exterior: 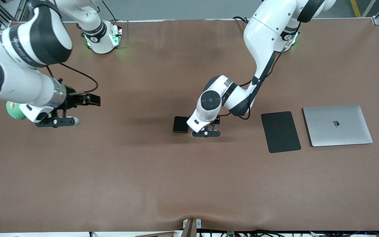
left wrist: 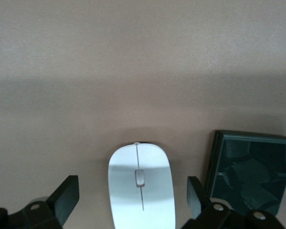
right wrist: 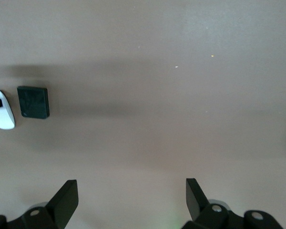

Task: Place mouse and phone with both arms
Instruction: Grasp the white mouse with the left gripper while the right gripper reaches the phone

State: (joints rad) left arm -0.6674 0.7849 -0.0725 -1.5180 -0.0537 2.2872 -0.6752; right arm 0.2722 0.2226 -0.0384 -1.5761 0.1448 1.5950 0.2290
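Left end effector: low over the middle of the table, fingers spread wide with nothing gripped; in the front view the wrist covers it.
Mouse: lies flat on the table between the left end effector's two fingers, with a clear gap to each, so no contact shows. It is hidden under the wrist in the front view.
Phone: flat on the table just beside the mouse, outside the left end effector's finger gap, toward the right arm's end; its glossy face mirrors the hardware above it.
Right end effector: up over bare table near the right arm's end, fingers spread wide and empty, well apart from the mouse and phone. This arm is moving.
Green object: peeks out beneath the right arm's wrist; too little shows to tell what it is.
Mouse pad: flat black sheet toward the left arm's end, well apart from the left end effector.
Laptop: silver, lid shut, just beside the mouse pad, closer to the table's end.
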